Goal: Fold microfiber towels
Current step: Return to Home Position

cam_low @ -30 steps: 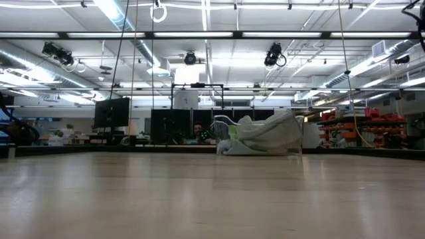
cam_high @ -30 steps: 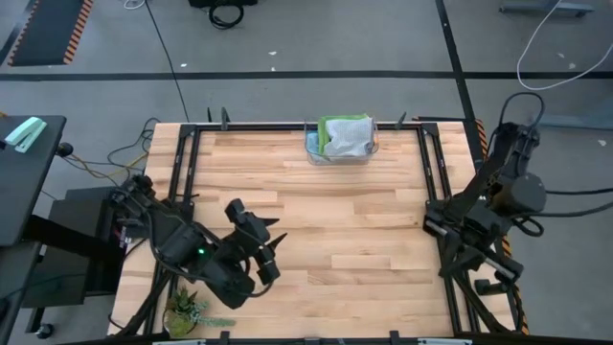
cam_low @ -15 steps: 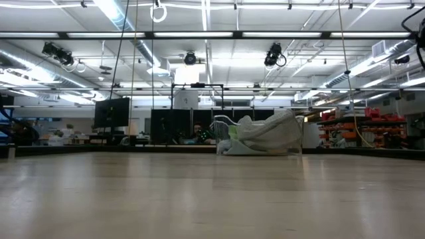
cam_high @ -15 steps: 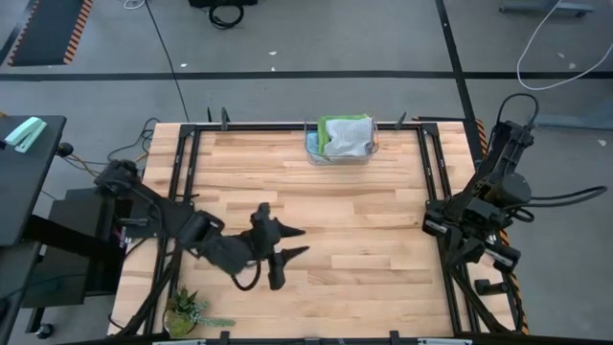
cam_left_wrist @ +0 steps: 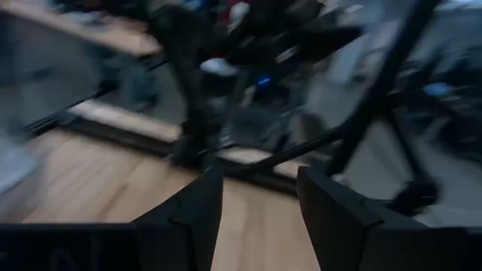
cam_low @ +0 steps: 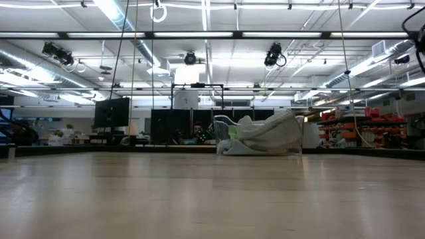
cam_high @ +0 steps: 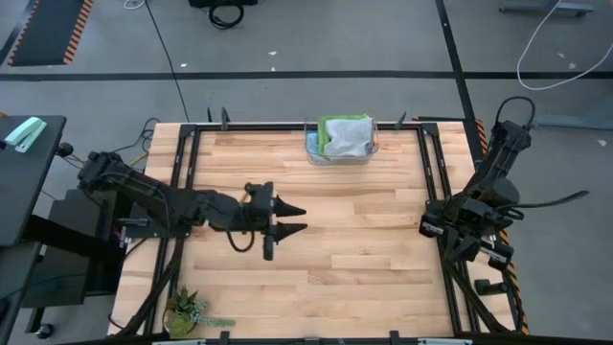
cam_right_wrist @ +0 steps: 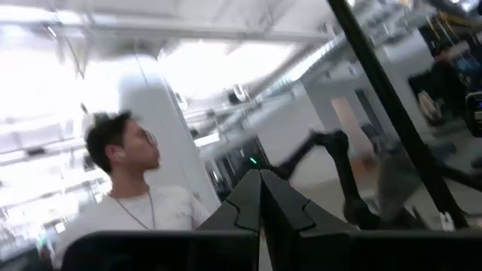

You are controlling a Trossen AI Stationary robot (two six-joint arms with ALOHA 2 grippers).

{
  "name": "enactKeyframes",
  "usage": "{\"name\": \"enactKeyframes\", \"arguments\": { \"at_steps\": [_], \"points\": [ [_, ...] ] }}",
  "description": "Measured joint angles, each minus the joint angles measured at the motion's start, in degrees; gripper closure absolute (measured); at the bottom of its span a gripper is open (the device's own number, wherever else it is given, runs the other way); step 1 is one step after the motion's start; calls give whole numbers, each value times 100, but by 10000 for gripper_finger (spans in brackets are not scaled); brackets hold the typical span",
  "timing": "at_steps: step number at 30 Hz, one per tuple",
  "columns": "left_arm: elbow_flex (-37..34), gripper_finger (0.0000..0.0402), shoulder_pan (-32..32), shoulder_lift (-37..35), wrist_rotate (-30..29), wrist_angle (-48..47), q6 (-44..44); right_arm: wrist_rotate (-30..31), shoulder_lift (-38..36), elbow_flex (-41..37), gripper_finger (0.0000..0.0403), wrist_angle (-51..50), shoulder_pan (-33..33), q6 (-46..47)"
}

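The grey towel (cam_high: 352, 135) lies on the green towel (cam_high: 328, 128) in the transparent bin (cam_high: 311, 149) at 12 o'clock of the counter (cam_high: 364, 240). The left gripper (cam_high: 293, 218), fingers half open, hovers at centre; the right gripper (cam_right_wrist: 260, 184), fingers closed, sits at 3 o'clock. I think the loosely heaped stack might unfold.

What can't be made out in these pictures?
High view: whatever lies under the grey towel and green towel in the bin.
Left wrist view: everything past the open left gripper, blurred.
Low view: the bin's layers, too distant.
Right wrist view: the table, outside the shut right gripper's frame.
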Motion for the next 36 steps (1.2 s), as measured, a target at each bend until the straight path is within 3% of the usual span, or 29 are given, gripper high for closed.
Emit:
{"name": "enactKeyframes", "arguments": {
  "at_steps": [5,11,21,28,36],
  "points": [
    [-1026,227,262,-499,614,1277,56,-2,-350,-1042,387,1520,0,-10],
    [-2157,223,523,-1160,629,1761,-375,-2,-800,-1619,387,1758,-37,-59],
    [-3798,225,599,-1969,638,3648,-487,0,-1211,-2406,387,2465,-353,-113],
    [-4493,222,642,-2316,620,4016,-559,-2,-1220,-2973,387,3209,-552,-168],
    [-4934,221,1021,-2906,590,3966,-669,-194,-1220,-2981,387,3187,-705,-223]
  ]
}}
